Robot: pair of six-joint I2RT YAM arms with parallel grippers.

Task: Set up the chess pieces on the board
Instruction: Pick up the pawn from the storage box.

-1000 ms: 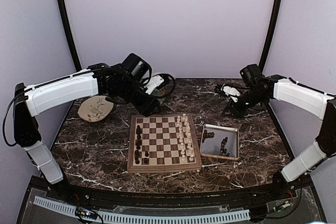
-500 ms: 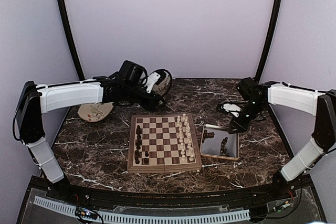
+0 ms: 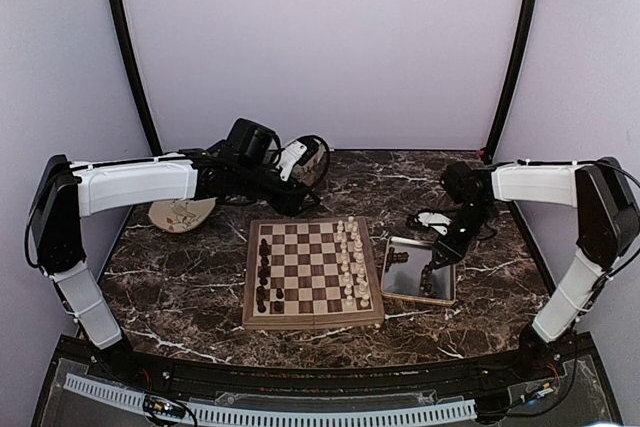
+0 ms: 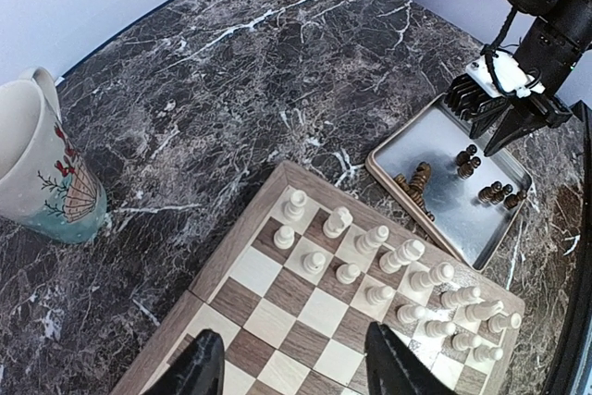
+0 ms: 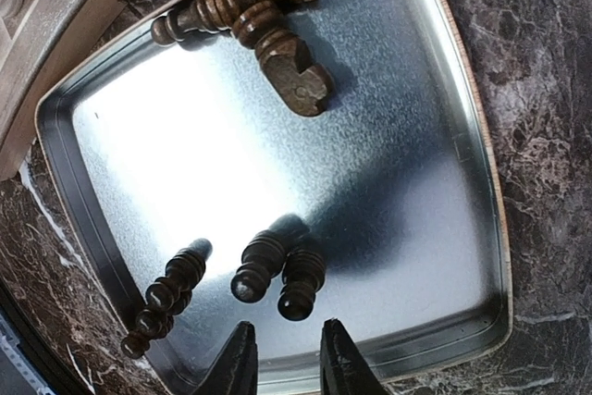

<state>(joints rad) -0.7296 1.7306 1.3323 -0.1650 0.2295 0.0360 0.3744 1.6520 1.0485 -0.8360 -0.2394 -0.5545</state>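
The board (image 3: pixel 313 319) lies mid-table, with several dark chess pieces (image 3: pixel 264 272) standing along its left side. More dark pieces lie in the metal tray (image 3: pixel 443 297). In the right wrist view, two of them (image 5: pixel 277 275) stand just ahead of my fingers, a cluster (image 5: pixel 162 302) is to the left, and a knight (image 5: pixel 291 71) and others lie at the far end. My right gripper (image 5: pixel 289 358) is open and empty, low over the tray's right side. My left gripper (image 4: pixel 296 367) is open and empty above the board's back edge (image 4: pixel 236 247).
Cream-white chessmen (image 3: pixel 350 265) fill the board's right side. A painted mug (image 3: pixel 310 157) stands at the back and also shows in the left wrist view (image 4: pixel 42 164). A decorated plate (image 3: pixel 180 212) sits at back left. The tray lies right of the board.
My right gripper has come down and forward from the back right of the table to the tray. My left arm drew back slightly early on, then stayed still.
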